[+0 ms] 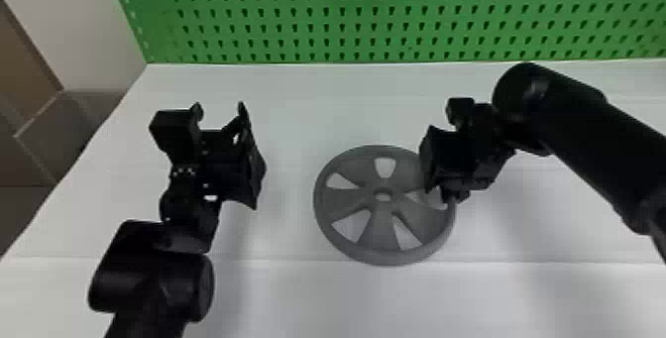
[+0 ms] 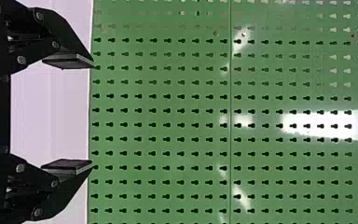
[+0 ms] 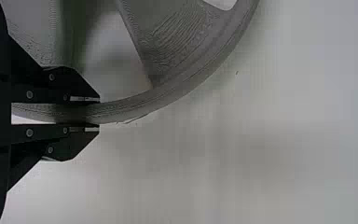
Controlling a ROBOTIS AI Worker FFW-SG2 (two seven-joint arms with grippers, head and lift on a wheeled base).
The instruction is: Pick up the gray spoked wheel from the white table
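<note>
The gray spoked wheel [image 1: 384,223] lies flat over the white table [image 1: 307,297], right of the middle in the head view. At its right edge is my right gripper [image 1: 448,198], coming in from the right. In the right wrist view the right gripper [image 3: 99,113] is shut on the rim of the wheel [image 3: 182,88], one finger on the inner side and one on the outer. My left gripper [image 1: 220,109] stands open to the left of the wheel, apart from it. The left gripper [image 2: 93,115] has nothing between its fingers in the left wrist view.
A green pegboard [image 1: 366,15] rises along the table's back edge. At the left, beyond the table's slanting edge, are a pale wall and brown panels [image 1: 29,59].
</note>
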